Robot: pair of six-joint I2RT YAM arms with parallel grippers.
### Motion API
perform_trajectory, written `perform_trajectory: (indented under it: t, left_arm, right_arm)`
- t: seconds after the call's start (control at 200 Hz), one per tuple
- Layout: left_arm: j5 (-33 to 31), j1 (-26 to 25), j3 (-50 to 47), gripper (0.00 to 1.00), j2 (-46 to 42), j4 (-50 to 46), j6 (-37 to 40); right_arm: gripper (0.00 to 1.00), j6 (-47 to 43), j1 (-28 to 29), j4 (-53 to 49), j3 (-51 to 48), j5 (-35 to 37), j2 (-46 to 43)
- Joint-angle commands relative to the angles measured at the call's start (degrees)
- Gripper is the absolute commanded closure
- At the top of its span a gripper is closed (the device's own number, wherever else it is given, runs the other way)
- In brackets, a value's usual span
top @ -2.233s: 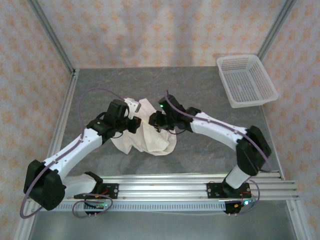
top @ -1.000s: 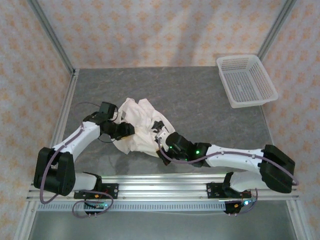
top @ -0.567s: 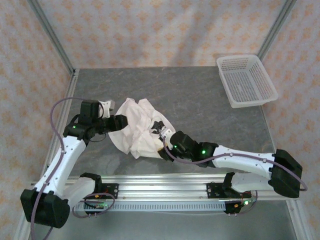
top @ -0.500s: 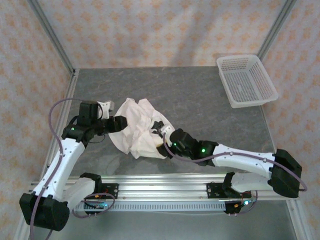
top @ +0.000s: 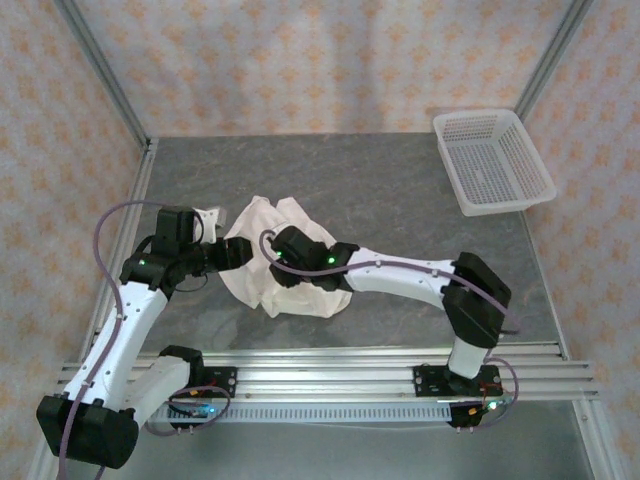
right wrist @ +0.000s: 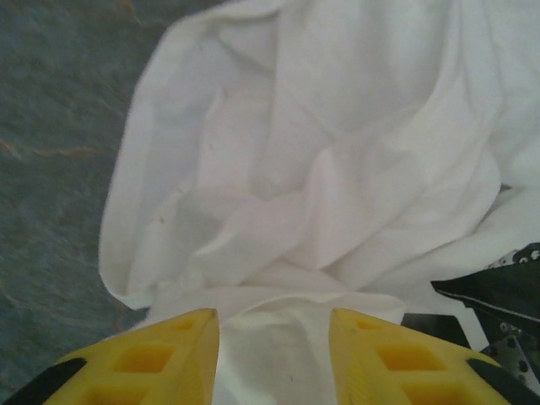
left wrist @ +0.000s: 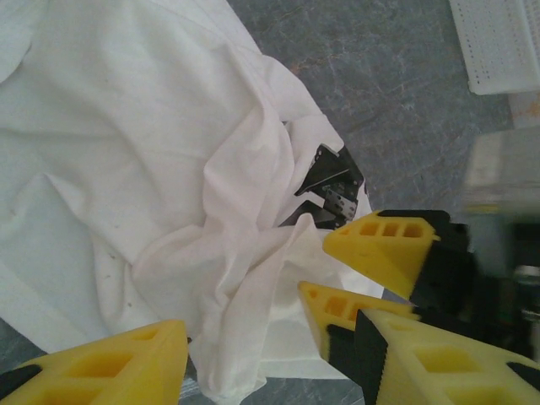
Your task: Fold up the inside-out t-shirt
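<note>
Jaws apart on both sides. The left gripper [top: 240,250] has its yellow fingers spread wide and nothing clamped between them. The right gripper [right wrist: 272,329] is also released, with a loose fold of cloth lying below the gap; I see no squeeze on it.

The t-shirt [top: 262,218] is a crumpled white heap on the grey table [top: 400,190], left of centre and towards the near edge, well apart from the basket [top: 492,160] in the far right corner. It's bunched and rumpled, nowhere near flat, so no fold has been made.

By my reading the step in hand is hunting for a hold: the 2 grippers face each other across the heap, left at its left edge, right low over its middle. From the left wrist view the right gripper's fingers hover above the cloth just beside the left's own.

Next, I'd say, each needs 1 clean layer of hem or shoulder, not a thick wad. Then they pull apart to spread the shirt flat. With the arms this close, they could knock together.
</note>
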Motion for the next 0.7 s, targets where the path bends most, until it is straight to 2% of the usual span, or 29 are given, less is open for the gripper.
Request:
perform_trajectory:
  t: [0.0, 0.155, 0.425, 0.565, 0.696]
  left_arm:
    - [-0.9, 0.0, -0.4, 0.44, -0.8, -1.7, 1.3]
    - [-0.5, 0.0, -1.6, 0.44, -0.8, -0.3, 0.6]
    - [-0.7, 0.0, -1.3, 0.44, -0.6, -0.6, 1.3]
    - [-0.6, 0.0, -1.2, 0.43, -0.6, -0.8, 1.3]
    - [-0.7, 0.0, -1.2, 0.43, -0.6, -0.6, 1.3]
  right_arm:
    - [0.58, 0.1, 0.2, -10.2, 3.8, -0.4, 1.6]
    - [0.56, -0.7, 0.1, -13.1, 5.7, -3.7, 3.8]
    - [0.55, -1.0, 0.0, -16.7, 11.8, -1.8, 9.6]
    - [0.72, -1.1, 0.0, -18.2, 13.4, 0.9, 10.7]
    - [0.95, -1.4, 0.0, -17.3, 11.9, 1.1, 8.6]
